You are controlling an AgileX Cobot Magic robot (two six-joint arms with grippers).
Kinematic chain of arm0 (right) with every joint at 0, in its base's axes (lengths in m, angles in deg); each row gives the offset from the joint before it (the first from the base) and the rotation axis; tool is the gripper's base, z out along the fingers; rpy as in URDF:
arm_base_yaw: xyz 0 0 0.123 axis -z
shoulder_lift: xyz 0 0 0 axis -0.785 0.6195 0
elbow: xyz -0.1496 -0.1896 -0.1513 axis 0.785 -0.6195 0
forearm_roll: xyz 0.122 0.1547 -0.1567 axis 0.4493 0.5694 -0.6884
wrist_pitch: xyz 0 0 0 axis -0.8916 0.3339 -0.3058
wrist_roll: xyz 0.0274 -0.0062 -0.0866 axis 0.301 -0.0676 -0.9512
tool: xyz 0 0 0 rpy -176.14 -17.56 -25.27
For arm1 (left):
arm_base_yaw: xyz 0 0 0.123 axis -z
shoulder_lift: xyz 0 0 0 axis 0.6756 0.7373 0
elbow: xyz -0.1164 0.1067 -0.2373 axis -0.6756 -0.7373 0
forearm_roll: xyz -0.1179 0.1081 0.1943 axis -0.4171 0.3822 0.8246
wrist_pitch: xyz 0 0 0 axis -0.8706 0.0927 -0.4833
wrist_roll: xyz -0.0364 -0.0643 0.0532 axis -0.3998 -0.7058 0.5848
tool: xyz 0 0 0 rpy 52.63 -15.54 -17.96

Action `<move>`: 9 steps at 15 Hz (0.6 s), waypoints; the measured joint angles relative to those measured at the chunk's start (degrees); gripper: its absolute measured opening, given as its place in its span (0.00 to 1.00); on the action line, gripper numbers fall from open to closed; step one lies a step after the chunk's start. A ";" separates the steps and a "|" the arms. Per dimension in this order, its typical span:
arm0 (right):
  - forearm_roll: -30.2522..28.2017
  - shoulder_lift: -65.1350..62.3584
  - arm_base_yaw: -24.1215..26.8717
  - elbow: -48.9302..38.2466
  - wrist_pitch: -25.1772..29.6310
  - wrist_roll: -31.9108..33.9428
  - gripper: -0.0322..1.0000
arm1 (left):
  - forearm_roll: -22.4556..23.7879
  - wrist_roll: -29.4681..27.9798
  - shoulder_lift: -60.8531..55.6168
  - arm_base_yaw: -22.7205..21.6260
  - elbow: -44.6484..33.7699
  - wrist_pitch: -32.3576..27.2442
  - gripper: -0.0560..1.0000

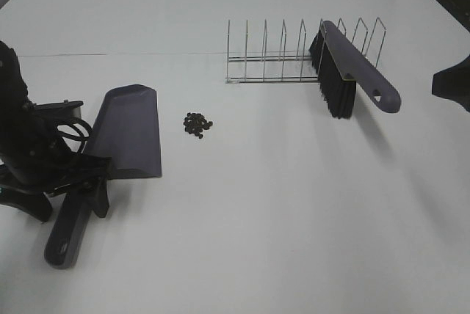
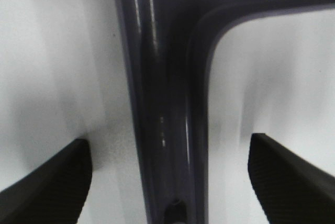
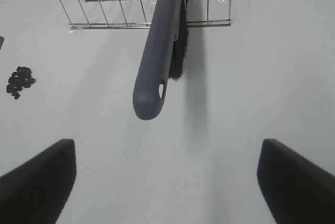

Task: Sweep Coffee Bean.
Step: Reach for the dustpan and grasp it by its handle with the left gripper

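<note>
The coffee bean pile (image 1: pixel 197 124) is a small dark cluster on the white table; the right wrist view shows it too (image 3: pixel 20 81). To its left lies the grey-purple dustpan (image 1: pixel 128 130), handle toward the front. My left gripper (image 1: pixel 71 198) straddles that handle (image 2: pixel 162 103), open, with a gap on each side of it. The grey-purple brush (image 1: pixel 345 72) leans in a wire rack (image 1: pixel 272 57), bristles down. My right gripper (image 1: pixel 452 83) hangs at the right edge, open and with nothing in it, facing the brush's handle end (image 3: pixel 152 98).
The wire rack (image 3: pixel 104 4) stands behind the beans, toward the back of the table. A seam line (image 1: pixel 147 53) runs across the tabletop at the back.
</note>
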 joint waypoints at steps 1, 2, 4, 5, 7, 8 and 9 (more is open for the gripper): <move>0.00 0.00 0.00 0.00 0.00 0.00 0.83 | 0.23 -0.29 0.29 0.00 0.29 0.06 0.76; 0.00 0.00 0.00 0.00 0.00 0.00 0.83 | 0.40 -0.34 0.46 0.00 0.40 0.06 0.75; 0.00 0.00 0.00 0.00 0.00 0.00 0.83 | 0.69 -0.34 0.63 0.00 0.46 0.57 0.59; 0.00 0.00 0.00 0.00 0.00 0.00 0.83 | 0.69 -0.34 0.86 0.00 0.46 0.74 0.52; 0.00 0.00 0.00 0.00 0.00 0.00 0.83 | 0.46 -0.17 0.92 0.00 0.46 0.74 0.38; 0.00 0.00 0.00 0.00 0.00 0.00 0.83 | 0.46 -0.17 0.92 0.00 0.46 0.74 0.38; 0.00 0.00 0.00 0.00 0.00 0.00 0.83 | 0.46 -0.17 0.92 0.00 0.46 0.74 0.38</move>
